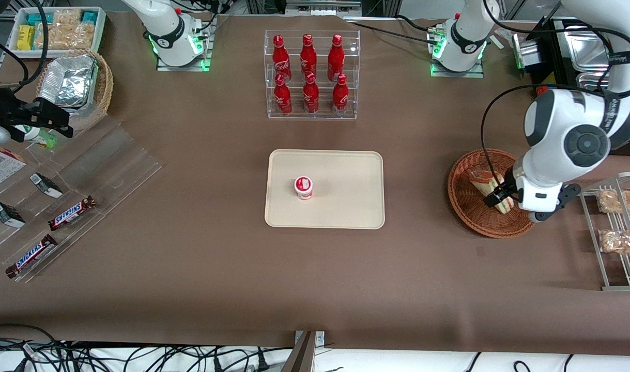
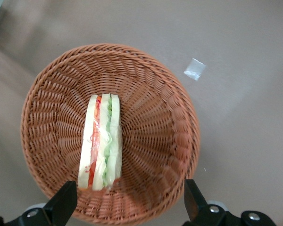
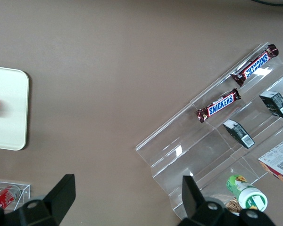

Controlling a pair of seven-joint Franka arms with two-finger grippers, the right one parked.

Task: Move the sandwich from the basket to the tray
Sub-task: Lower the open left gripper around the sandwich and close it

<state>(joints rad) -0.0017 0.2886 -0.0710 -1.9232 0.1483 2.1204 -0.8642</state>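
Sandwich (image 2: 100, 141): lying in the wicker basket (image 2: 155, 84), untouched. Claw (image 2: 127, 207): hovering above it, fingers spread apart. Tray (image 1: 346, 206): sitting mid-table, carrying a small red-lidded cup (image 1: 304, 187).

Woven wicker basket (image 2: 146, 127), clear-wrapped sandwich (image 2: 100, 141), matt tray (image 1: 346, 170)

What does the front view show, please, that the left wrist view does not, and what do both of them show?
Of the two, only the front view shows the flat beige rectangular tray with a small red-and-white lidded cup on it, and the clear rack of red bottles. Only the left wrist view shows a small clear scrap on the table beside the basket. Both show the round reddish-brown wicker basket, the wrapped wedge sandwich in it, and the open left gripper above it.
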